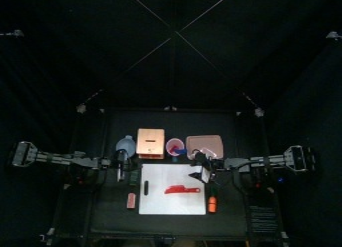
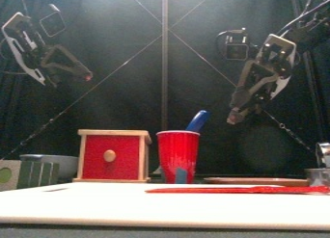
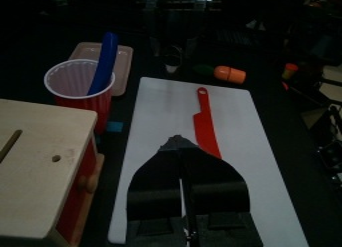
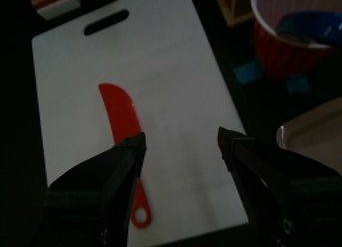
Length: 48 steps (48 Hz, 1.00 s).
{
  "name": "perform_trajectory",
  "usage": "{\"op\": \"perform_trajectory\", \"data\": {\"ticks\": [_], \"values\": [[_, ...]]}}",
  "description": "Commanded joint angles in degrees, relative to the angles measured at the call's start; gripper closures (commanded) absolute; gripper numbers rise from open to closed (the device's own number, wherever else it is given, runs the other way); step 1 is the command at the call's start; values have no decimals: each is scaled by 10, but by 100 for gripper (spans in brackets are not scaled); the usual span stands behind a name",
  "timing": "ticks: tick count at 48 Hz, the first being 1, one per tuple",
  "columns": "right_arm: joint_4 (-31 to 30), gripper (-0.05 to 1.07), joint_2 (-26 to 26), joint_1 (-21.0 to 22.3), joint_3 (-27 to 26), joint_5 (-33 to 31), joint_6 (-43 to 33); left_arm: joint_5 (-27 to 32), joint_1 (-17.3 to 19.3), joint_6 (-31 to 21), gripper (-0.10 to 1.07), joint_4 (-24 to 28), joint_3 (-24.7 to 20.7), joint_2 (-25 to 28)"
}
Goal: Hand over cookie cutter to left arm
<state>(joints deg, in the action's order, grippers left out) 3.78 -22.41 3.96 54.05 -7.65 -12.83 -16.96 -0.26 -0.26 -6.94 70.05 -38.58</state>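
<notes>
Nearest the front camera lies the white cutting board [image 2: 154, 205] with a red knife [image 2: 238, 190] flat on it. No cookie cutter can be made out in any view (possibly too small or hidden), so the handover looks unstarted. Above the table the right gripper [image 4: 181, 151] hangs with jaws spread wide and empty, and the left gripper [image 3: 186, 203] is closed on nothing; both arms are well apart. Behind the board, the red cup [image 2: 178, 155] holds a blue utensil [image 2: 198, 120], and beside it stands a red-fronted wooden box [image 2: 112, 155].
</notes>
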Motion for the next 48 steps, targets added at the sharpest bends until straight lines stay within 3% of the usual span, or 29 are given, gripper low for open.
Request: {"op": "perform_trajectory", "data": {"ticks": [1,15,23,37,48], "values": [[8,11,-25,-2,-15,-38,-1,-4,1,1,81,1,-8,0],[36,11,-100,-1,-16,-220,-3,-4,1,1,81,0,-8,0],[-7,11,-117,-1,-6,-308,-1,-4,1,0,81,0,-4,0],[-64,11,-104,-35,28,-330,-1,-5,1,1,81,-10,-3,0],[-65,11,-91,-55,39,-331,-2,-5,1,1,81,-11,-1,0]]}}
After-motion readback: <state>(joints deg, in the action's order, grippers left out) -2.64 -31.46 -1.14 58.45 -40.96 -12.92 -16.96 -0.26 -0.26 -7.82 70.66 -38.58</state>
